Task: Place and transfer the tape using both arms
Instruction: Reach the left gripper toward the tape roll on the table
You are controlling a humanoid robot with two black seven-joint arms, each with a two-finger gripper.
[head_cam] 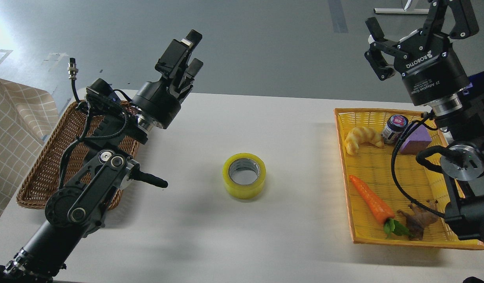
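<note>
The tape [244,175], a yellow roll with a grey-white core, lies flat on the white table [265,243] near its middle, touched by nothing. My left gripper [191,52] is raised above the table's far left, up and to the left of the tape, with its fingers apart and empty. My right gripper [418,23] is raised high at the far right above the yellow tray, with its fingers spread wide and empty. Both grippers are well away from the tape.
A brown wicker basket [37,173] stands at the left under my left arm. A yellow tray [383,236] at the right holds a croissant toy [362,137], a small jar [395,129], a purple block [417,139], a carrot [373,200] and a brown toy [418,220]. A checked cloth [14,129] hangs at the far left.
</note>
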